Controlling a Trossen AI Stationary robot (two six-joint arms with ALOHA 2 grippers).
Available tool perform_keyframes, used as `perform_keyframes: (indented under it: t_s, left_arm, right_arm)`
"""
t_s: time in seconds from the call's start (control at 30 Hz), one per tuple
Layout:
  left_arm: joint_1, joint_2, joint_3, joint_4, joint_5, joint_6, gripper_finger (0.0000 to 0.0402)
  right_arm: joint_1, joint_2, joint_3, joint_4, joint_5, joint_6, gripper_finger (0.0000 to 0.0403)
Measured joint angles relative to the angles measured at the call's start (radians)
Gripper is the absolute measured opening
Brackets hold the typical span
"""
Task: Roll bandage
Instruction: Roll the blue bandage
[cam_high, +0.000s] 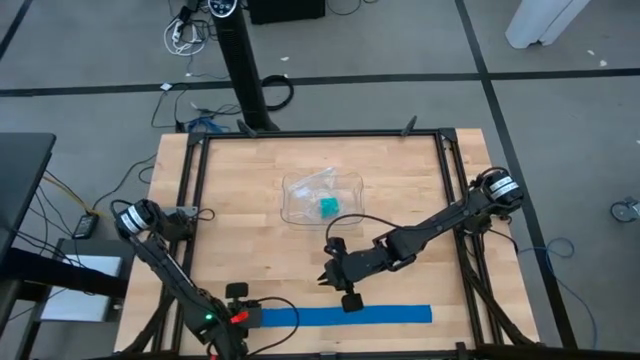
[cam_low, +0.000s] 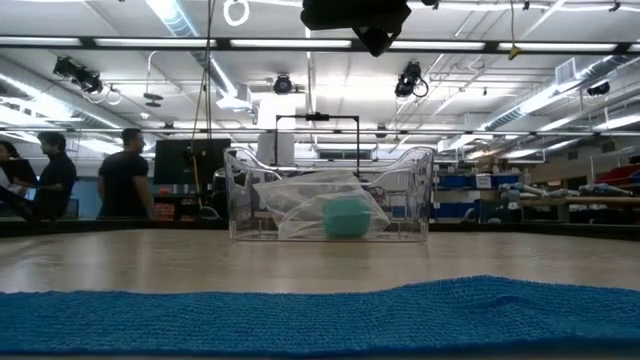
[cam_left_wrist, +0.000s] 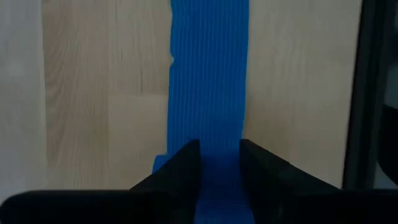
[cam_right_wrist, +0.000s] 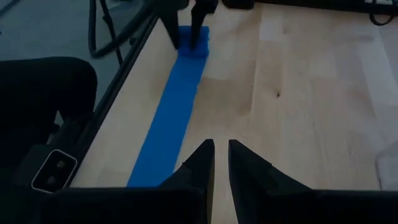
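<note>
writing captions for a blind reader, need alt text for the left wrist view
The left hand straddles one end of a flat blue bandage, a dark finger on each side of it. The strip runs away from the hand along the pale wood table, with a dark frame rail at the table's edge.
</note>
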Motion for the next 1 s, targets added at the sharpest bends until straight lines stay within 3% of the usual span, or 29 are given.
perform_keyframes:
  t_s: [0.27, 0.6, 0.9, 1.0]
  left_arm:
    - [0.020, 0.015, 0.001, 0.065, -0.067, 0.033, 0.0121]
    - [0.047, 0.014, 0.093, 0.060, -0.206, 0.108, 0.0121]
    - [0.041, 0.011, 0.262, -0.306, -0.200, -0.007, 0.0121]
    - [0.017, 0.010, 0.323, -0.427, -0.304, -0.075, 0.0121]
  right_arm:
    - [0.000, -0.005, 0.000, -0.003, 0.001, 0.020, 0.0043]
    - [0.014, -0.023, 0.000, -0.001, 0.066, 0.020, 0.0043]
    - [0.043, -0.018, 0.000, 0.003, 0.079, 0.035, 0.0043]
    - [0.046, -0.013, -0.006, 0.001, 0.079, 0.051, 0.0043]
